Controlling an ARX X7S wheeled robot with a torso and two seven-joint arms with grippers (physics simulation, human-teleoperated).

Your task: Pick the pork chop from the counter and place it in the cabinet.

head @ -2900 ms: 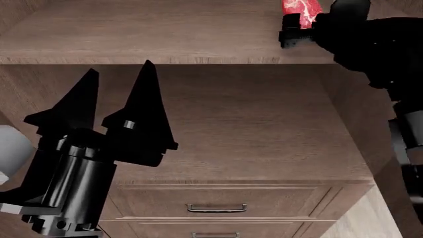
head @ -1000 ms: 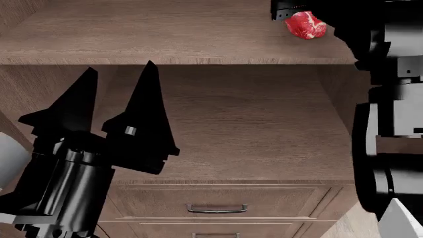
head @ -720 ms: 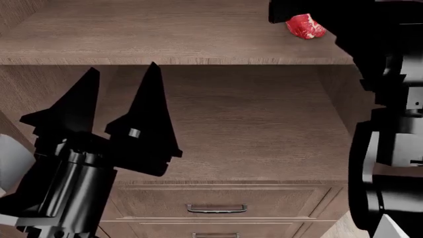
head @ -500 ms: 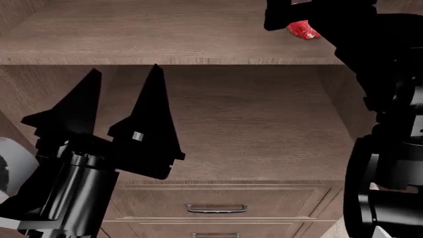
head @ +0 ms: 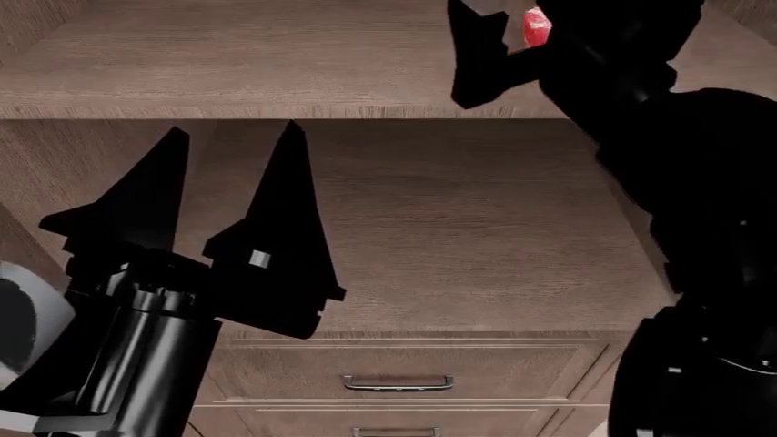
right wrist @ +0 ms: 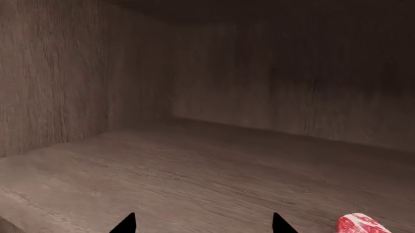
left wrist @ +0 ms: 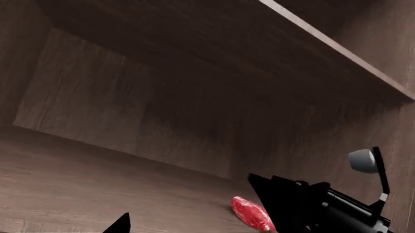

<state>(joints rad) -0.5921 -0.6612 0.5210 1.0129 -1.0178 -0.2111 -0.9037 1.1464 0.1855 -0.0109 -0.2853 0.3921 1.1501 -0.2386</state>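
Since the pork chop (left wrist: 251,213) lies on the wooden shelf (head: 243,64) inside the cabinet (right wrist: 77,97), free of any claw, I judge the placing step to be done and the job now at the pull-out. In the head view only a sliver of the meat shows, high on the upper shelf toward its right side and mostly hidden behind my right arm (head: 656,137). In the right wrist view it sits on the boards just beside one fingertip, outside the gap between the two, with bare shelf showing between the tips.

My right claw (right wrist: 202,224) is spread wide and holds nothing; its two dark fingertips (right wrist: 124,224) are apart, and I cannot tell whether they touch the shelf. The left wrist view shows the arm's black body close beside the chop, maybe touching it; I cannot say for sure.

My left claw (head: 231,196) hangs in front of the lower compartment, its two pointed fingers parted and empty, well apart from the meat.

The next move, as I see it, calls for drawing the right arm straight back out of the opening without brushing the chop, since a nudge could slide that glossy slab toward the shelf's front edge. The drawers (head: 401,369) below play no part.
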